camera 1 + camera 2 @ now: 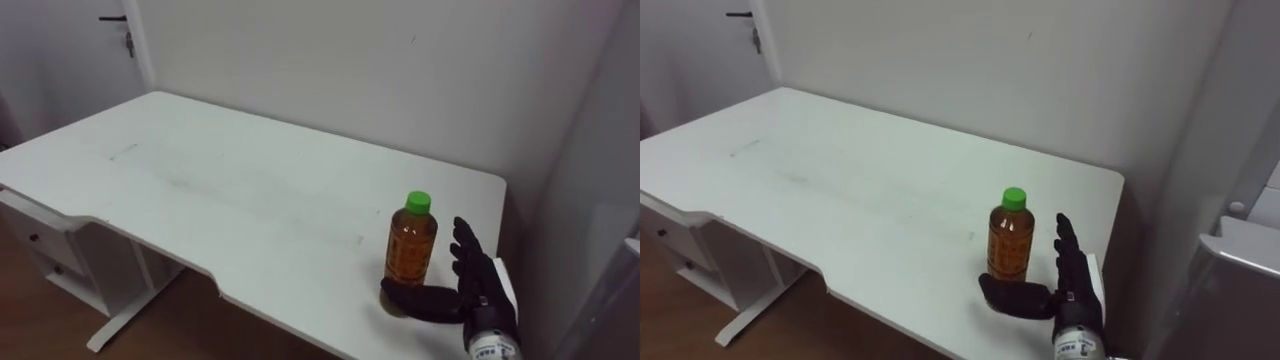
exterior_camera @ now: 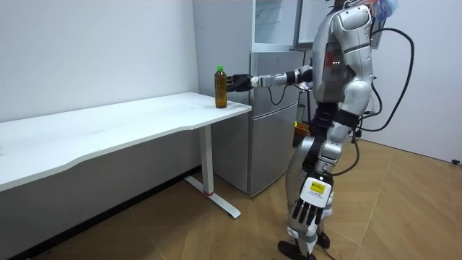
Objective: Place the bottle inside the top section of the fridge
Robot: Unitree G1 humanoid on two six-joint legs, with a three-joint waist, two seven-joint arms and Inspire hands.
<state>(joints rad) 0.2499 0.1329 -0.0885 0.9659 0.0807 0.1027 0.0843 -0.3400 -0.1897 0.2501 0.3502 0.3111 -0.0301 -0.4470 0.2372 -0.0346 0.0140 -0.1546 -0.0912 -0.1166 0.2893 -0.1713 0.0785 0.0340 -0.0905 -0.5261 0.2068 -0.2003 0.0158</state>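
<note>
An amber bottle [image 1: 411, 243] with a green cap stands upright near the right end of the white table [image 1: 200, 170]. My right hand [image 1: 478, 280] is open right beside it: the straight fingers rise at the bottle's right, and the thumb is held above the table in front of its lower part. The fingers are not closed round the bottle. In the room view the bottle [image 2: 221, 87] stands at the table's corner with my right hand [image 2: 242, 81] reaching to it from the fridge side. My left hand [image 2: 309, 211] hangs at my side, fingers relaxed.
A grey fridge [image 2: 273, 123] stands just past the table's right end, with its upper compartment [image 2: 276, 22] open above. Its edge [image 1: 1240, 270] shows at the far right of the right eye view. A white drawer unit [image 1: 50, 250] sits under the table's left end. A wall runs behind.
</note>
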